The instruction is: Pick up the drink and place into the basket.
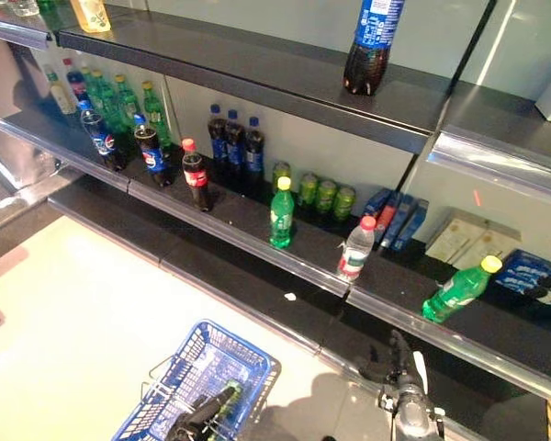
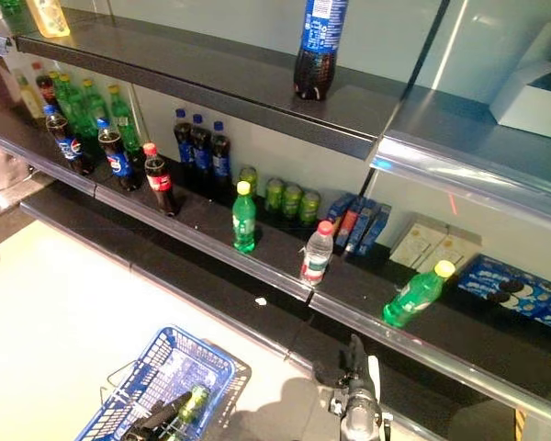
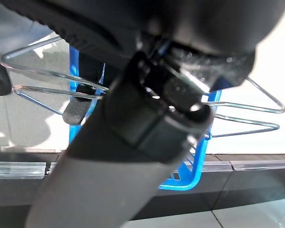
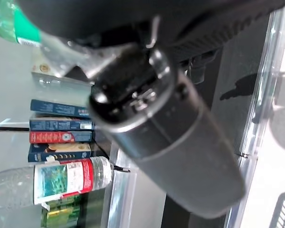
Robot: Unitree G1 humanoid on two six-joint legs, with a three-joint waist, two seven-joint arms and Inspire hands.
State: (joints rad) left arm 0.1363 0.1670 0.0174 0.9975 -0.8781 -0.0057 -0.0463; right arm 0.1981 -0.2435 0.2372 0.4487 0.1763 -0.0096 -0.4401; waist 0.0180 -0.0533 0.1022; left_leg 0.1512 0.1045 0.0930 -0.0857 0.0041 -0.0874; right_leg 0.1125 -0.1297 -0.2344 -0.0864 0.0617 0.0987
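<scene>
The left hand (image 1: 197, 418) grips the blue wire basket's (image 1: 156, 397) thin metal handles; right hand's (image 1: 397, 366) grip empty.

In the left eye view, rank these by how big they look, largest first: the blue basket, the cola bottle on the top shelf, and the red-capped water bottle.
1. blue basket
2. cola bottle on the top shelf
3. red-capped water bottle

The cola bottle sits nearest the camera, which inflates its apparent size.

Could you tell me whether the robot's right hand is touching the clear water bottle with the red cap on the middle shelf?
Apart. In the left eye view, the right hand sits low, below the shelf edge, with open shelf front between it and the water bottle.
</scene>
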